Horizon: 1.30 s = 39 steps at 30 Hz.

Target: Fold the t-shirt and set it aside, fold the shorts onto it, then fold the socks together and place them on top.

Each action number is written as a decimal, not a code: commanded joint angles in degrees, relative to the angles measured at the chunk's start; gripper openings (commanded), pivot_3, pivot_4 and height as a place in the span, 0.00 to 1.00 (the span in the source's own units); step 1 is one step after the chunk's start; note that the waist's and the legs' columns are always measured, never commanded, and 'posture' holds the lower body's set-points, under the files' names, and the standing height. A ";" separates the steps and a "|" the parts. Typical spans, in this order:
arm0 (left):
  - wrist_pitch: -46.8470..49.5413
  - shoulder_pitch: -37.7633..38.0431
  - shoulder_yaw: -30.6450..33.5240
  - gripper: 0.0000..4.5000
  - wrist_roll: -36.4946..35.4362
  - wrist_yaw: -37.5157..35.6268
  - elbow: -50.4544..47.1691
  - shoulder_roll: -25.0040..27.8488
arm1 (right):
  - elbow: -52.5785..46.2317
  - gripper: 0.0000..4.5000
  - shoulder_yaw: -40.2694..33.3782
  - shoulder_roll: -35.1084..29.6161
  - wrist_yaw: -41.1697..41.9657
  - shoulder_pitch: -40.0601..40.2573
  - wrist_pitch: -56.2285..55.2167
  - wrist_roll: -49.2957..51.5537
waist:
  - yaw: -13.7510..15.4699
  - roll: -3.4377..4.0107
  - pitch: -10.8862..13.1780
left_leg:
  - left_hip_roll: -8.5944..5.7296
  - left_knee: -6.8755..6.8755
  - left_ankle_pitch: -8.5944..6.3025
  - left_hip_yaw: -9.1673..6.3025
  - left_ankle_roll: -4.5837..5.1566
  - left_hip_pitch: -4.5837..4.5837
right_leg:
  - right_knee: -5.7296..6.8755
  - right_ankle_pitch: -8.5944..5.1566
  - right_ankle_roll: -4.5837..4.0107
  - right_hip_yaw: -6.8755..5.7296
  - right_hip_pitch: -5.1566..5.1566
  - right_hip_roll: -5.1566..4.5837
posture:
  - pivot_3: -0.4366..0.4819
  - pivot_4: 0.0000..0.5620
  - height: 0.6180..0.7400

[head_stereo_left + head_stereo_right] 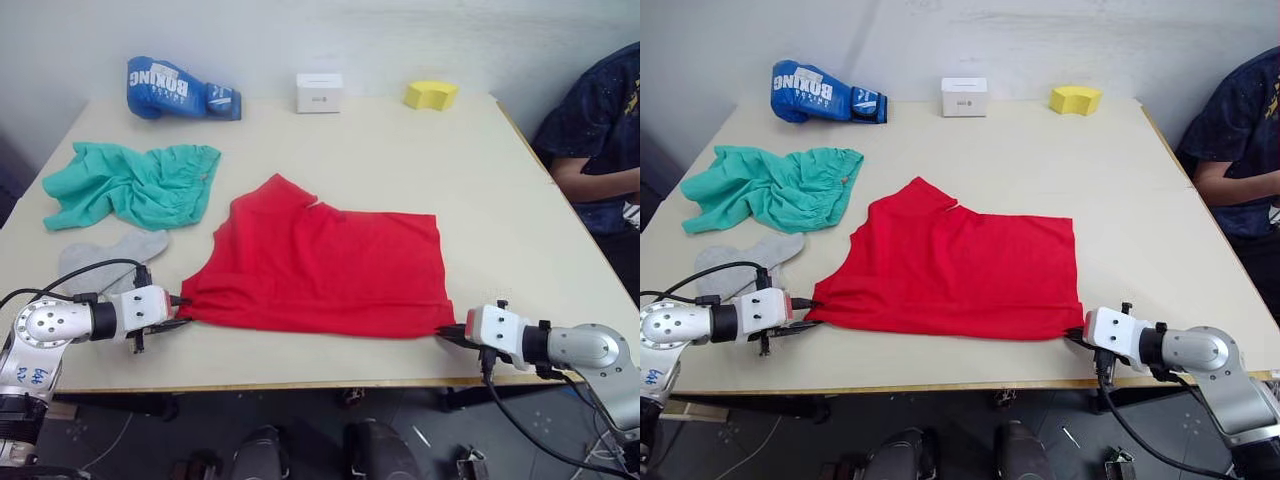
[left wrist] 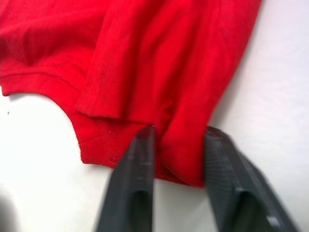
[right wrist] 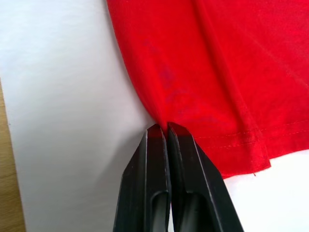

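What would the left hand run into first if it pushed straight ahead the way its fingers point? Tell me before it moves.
The bright red cloth t-shirt. The left hand already has the shirt's near corner between its two open black fingers, so going on would likely just bunch the cloth; nothing else lies in that line first.

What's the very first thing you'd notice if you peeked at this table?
The big red t-shirt lying in the middle of the table, with the left gripper and right gripper at its two near corners. Next, the green shorts at the far left, and the blue boxing glove behind them.
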 commanded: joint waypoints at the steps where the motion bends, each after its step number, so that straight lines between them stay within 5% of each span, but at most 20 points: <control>1: 1.59 2.28 -2.29 0.01 3.82 0.58 3.76 0.74 | 1.47 0.00 0.61 -0.04 0.23 0.26 0.60 -1.21 | 0.03 0.07 -0.07 | 0.00 0.00 0.00 0.00 0.00 0.00 | 0.05 0.01 0.03 0.00 0.00 0.00 | 0.48 0.27 1.00; 7: 3.22 11.25 0.40 0.00 -1.65 -2.76 -5.12 2.68 | 1.83 0.00 0.78 -0.14 1.26 0.16 -0.37 -0.46 | -0.71 0.09 -0.31 | 0.00 -0.10 -0.01 -0.01 -0.02 -0.01 | 0.18 -0.14 -0.02 0.09 -0.08 0.03 | 0.48 0.27 1.00; 21: 11.80 40.85 19.73 0.00 -8.45 0.46 -30.00 1.30 | -0.68 0.00 -5.05 -2.13 5.70 9.32 -3.21 5.75 | -1.35 -0.26 -0.24 | -0.03 -0.17 -0.46 -0.05 -0.14 -0.04 | 0.22 -0.86 0.03 0.08 -0.10 0.07 | 0.48 0.27 1.00; 33: 12.99 44.98 22.92 0.00 -9.20 1.13 -33.49 -3.13 | -5.37 0.00 -6.39 -0.50 4.97 14.44 -1.09 8.66 | -1.32 -0.64 -0.05 | -0.03 -0.16 -0.57 -0.13 -0.31 -0.02 | 0.20 -0.96 -0.16 0.03 -0.07 0.06 | 0.48 0.27 1.00; 39: 24.94 48.66 30.54 0.43 -18.53 -3.24 -37.69 -2.47 | -9.77 0.36 -9.60 -1.15 4.26 16.84 5.36 12.92 | -1.44 -1.01 0.16 | -0.01 -0.17 -0.55 -0.16 -0.28 -0.06 | 0.22 -0.93 -0.11 -0.01 -0.09 0.07 | 0.48 0.27 1.00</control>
